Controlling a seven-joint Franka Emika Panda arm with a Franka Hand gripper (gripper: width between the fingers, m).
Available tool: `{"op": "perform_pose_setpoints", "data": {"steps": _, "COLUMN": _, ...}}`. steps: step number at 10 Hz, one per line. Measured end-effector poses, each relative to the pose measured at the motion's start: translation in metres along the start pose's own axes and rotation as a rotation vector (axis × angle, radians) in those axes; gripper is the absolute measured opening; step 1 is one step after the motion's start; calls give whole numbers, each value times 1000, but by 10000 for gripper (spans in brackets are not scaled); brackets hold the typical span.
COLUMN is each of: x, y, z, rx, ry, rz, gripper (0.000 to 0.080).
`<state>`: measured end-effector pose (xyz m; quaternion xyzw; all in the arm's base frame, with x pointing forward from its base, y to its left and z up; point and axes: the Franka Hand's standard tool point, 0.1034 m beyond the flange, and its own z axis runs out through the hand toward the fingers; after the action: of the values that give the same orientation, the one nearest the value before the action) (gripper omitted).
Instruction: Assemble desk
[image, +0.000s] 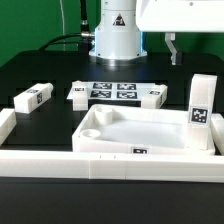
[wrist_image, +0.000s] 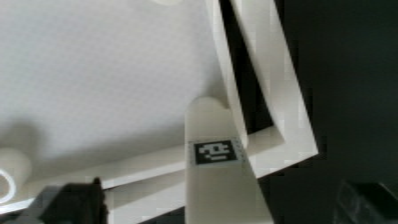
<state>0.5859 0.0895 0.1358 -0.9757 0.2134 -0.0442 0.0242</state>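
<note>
**White plastic pieces laid out, none in the grip**

Exterior view: the gripper (image: 173, 60) hangs high at the far right, above the black table (image: 40, 60). Its fingers are spread and pinch nothing, and it is well apart from every part. The tabletop (image: 130, 128) lies near the middle, rim up, with its hollow bare. An upright leg (image: 201, 108) stands at the tabletop's right side, tags facing the camera. I cannot tell whether it sits inside the rim or just outside it. A second leg (image: 33, 98) lies flat on the exterior view's left, apart from the tabletop. Farther back lies the marker board (image: 112, 90), with a third leg (image: 78, 92) at its left end and a fourth leg (image: 152, 95) at its right end. The border rail (image: 100, 165) runs along the near side, just in front of the tabletop. The robot's white base (image: 115, 35) stands at the far centre.

Wrist view: the tabletop (wrist_image: 107, 80) fills most of the picture, and its rim (wrist_image: 267, 90) runs beside the dark table (wrist_image: 356, 100). The upright leg (wrist_image: 214, 150) shows one tag and crosses the rim.
</note>
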Motion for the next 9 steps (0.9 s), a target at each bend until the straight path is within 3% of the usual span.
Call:
{"op": "perform_pose_setpoints", "data": {"steps": 4, "x": -42, "y": 53, "z": 8, "rx": 1, "ry": -39, "rz": -4, "gripper": 649}}
{"op": "perform_pose_setpoints", "data": {"steps": 8, "x": -45, "y": 57, "z": 13, "rx": 6, "ry": -38, "rz": -2, "gripper": 649}}
{"op": "perform_pose_setpoints", "data": {"steps": 9, "x": -52, "y": 69, "z": 21, "rx": 6, "ry": -38, "rz": 30, "gripper": 649}}
